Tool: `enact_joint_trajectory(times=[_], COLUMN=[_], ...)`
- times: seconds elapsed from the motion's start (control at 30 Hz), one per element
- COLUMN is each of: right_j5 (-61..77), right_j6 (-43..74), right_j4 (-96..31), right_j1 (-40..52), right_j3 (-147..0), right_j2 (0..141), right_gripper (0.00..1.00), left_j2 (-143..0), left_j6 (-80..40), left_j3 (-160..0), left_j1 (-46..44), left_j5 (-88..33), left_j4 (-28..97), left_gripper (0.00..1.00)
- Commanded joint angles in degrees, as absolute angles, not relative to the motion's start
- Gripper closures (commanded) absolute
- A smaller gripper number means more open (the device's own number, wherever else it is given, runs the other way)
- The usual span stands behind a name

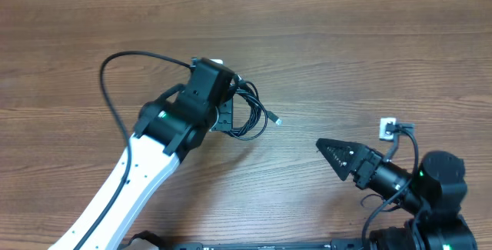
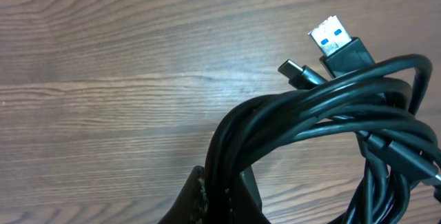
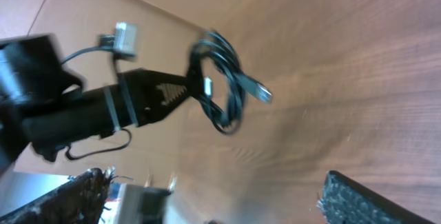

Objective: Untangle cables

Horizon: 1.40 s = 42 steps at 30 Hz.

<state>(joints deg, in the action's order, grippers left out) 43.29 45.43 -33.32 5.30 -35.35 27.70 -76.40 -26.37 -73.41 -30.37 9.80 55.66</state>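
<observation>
- L claw (image 1: 224, 116) clamped on cables (image 1: 255, 110), bundle centre-frame overhead, loops dangling so plugs (image 2: 334, 36) show.
- R claw (image 1: 332, 151) gaping, empty, lower right above desk (image 1: 346, 50); prob. staged to pull one end.

A bare brown wood-grain table (image 1: 369, 42), its grain running left to right overhead.

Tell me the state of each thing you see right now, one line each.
cables: tangled in one coiled bundle, plugs unplugged, gripped.
left gripper: shut on the cables.
right gripper: open, holding nothing, apart from the cables.
</observation>
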Motion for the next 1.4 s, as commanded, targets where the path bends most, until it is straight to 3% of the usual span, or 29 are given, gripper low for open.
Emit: enact_joint_trajectory(times=[0.0,0.1,0.23,0.3,0.57,0.6,0.77,0.83,1.1,1.37], right_j5=[46.6,45.5,42.9,39.4,15.8,13.6,10.5,12.3,21.3,23.3], right_j6=[51.0,54.7,58.8,59.0,60.2,60.2,62.0,64.1,60.9,58.0], right_j4=[-33.3,-33.0,-29.2,-26.6,-9.4,-6.7,-1.6,-1.7,-2.1,-15.6], right_j1=[5.8,7.3,12.1,16.2,36.6,37.8,38.9,38.9,38.9,38.9], right_j3=[-35.6,-35.6,-35.6,-35.6,-35.6,-35.6,-35.7,-35.7,-35.7,-35.7], right_j2=[31.0,33.6,36.8,38.5,51.4,53.1,60.2,61.7,58.0,51.3], right_gripper=[0.11,0.21,0.22,0.28,0.34,0.37,0.83,0.95,0.96,0.96], left_j2=[-72.8,-71.8,-71.8,-71.9,-71.9,-71.9,-71.9,-71.9,-71.9,-71.9], left_j6=[-33.3,-36.6,-40.9,-42.6,-44.8,-44.8,-44.8,-43.3,-40.7,-41.3], left_j3=[-74.0,-74.0,-74.0,-74.0,-74.0,-74.0,-74.0,-74.0,-74.0,-74.0], left_j1=[-30.4,-30.4,-30.5,-30.9,-31.2,-31.2,-31.2,-31.2,-31.1,-31.1], left_j5=[7.2,5.0,4.1,3.9,1.3,0.8,0.6,2.3,25.4,30.1], left_j4=[55.1,55.2,55.3,55.2,55.9,56.4,59.0,59.5,63.5,64.3], left_gripper=[0.96,0.96,0.96,0.96,0.96,0.96,0.96,0.96,0.96,0.96])
